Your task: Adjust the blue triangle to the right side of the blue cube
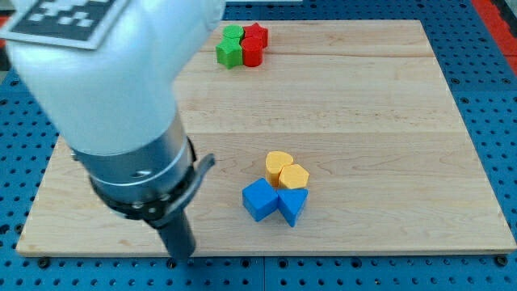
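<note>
A pale wooden board (363, 121) lies on a blue pegboard table (493, 97) dotted with holes; the board fills most of the view.

Eight small blocks sit on it in two clusters. At the view's top, a little left of centre: two green blocks (230, 48) and two red blocks (254, 44), all touching (exact shapes are hard to make out). Toward the view's bottom, right of centre: two yellow blocks (285, 170), a blue cube (260, 200) and a blue triangle (292, 205). The triangle touches the cube's right side, and the yellow pair sits just above both.

The arm (105, 89) looms large at the view's left, a white housing over a dark metal collar, reaching down from the top-left corner. A straight dark rod hangs from it, and the tip (182, 257) sits at the board's bottom edge, left of the blue cube and apart from it. The rod carries nothing and touches no block.
</note>
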Robot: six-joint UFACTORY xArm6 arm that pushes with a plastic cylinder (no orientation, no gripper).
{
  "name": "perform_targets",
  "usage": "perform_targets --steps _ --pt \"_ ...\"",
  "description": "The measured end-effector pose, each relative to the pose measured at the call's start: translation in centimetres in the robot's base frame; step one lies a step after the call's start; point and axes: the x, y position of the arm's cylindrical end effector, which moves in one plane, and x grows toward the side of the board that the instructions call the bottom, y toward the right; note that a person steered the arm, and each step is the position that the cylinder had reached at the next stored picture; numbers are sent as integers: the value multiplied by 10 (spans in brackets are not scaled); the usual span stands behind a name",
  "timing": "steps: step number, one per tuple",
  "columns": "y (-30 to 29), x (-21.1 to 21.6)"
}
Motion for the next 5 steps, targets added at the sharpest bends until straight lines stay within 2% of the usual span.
perform_targets --steps 1,3,4,5 --pt "25 0" --pt "140 -15" --pt "160 -30" --pt "160 -64"
